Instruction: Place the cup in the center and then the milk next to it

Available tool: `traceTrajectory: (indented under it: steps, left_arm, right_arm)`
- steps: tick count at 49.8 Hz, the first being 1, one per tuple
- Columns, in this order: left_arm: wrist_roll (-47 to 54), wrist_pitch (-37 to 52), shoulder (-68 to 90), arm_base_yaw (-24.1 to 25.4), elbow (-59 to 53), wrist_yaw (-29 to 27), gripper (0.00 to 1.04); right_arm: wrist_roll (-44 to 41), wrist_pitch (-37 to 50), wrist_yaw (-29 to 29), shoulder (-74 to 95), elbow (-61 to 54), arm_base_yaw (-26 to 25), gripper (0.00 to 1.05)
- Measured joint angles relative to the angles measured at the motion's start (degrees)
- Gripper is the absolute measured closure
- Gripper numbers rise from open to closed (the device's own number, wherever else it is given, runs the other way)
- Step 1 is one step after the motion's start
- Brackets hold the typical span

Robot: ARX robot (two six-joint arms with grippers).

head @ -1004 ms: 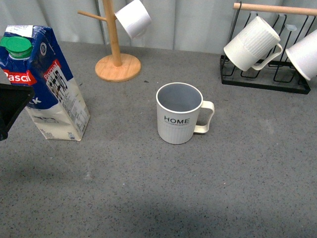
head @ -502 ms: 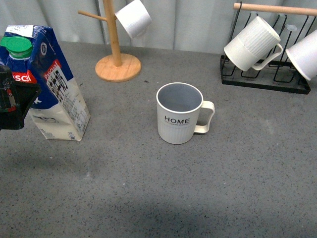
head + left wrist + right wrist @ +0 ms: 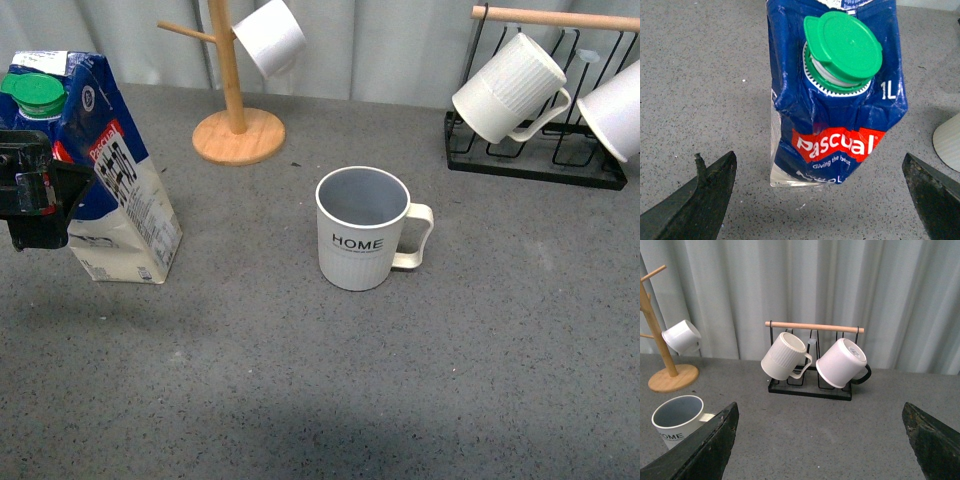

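The cup (image 3: 362, 228), a cream ribbed mug marked "HOME", stands upright near the middle of the grey table, handle to the right. It also shows at the edge of the right wrist view (image 3: 677, 422). The milk (image 3: 112, 175), a blue-and-cream carton with a green cap (image 3: 35, 93), stands at the far left. My left gripper (image 3: 45, 200) is open in front of the carton's left side. In the left wrist view the carton (image 3: 840, 110) lies between the spread fingers (image 3: 705, 200), untouched. My right gripper (image 3: 820, 410) is open, empty, and out of the front view.
A wooden mug tree (image 3: 235, 125) with a small white cup (image 3: 268, 37) stands at the back. A black rack (image 3: 530, 160) with ribbed white mugs (image 3: 505, 90) stands back right, also in the right wrist view (image 3: 810, 390). A grey curtain closes the back.
My left gripper has moved in from the left edge, rightward, to the carton's side. Cup and carton have not moved.
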Motion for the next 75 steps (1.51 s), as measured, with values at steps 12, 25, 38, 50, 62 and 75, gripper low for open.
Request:
traceTrajectory:
  steps: [12, 25, 38, 50, 62, 75]
  left_arm:
    - [0.1, 1.0, 2.7, -0.1, 2.2, 0.0, 0.06]
    - [0.1, 1.4, 5.0, 0.1, 4.0, 0.0, 0.06]
    - [0.0, 1.4, 5.9, 0.0, 5.2, -0.3, 0.06]
    - [-0.1, 1.3, 6.1, 0.0, 5.8, -0.3, 0.37]
    - [-0.3, 0.2, 5.4, -0.9, 5.9, 0.2, 0.78]
    - [-0.8, 0.3, 4.7, -8.5, 8.2, -4.2, 0.99]
  right_arm:
    - [0.0, 0.0, 0.0, 0.0, 0.0, 0.0, 0.09]
    - [0.0, 0.0, 0.0, 0.0, 0.0, 0.0, 0.09]
    - [0.0, 0.0, 0.0, 0.0, 0.0, 0.0, 0.09]
    - [0.0, 0.0, 0.0, 0.0, 0.0, 0.0, 0.09]
    - [0.0, 0.0, 0.0, 0.0, 0.0, 0.0, 0.09]
    - [0.0, 0.0, 0.0, 0.0, 0.0, 0.0, 0.09]
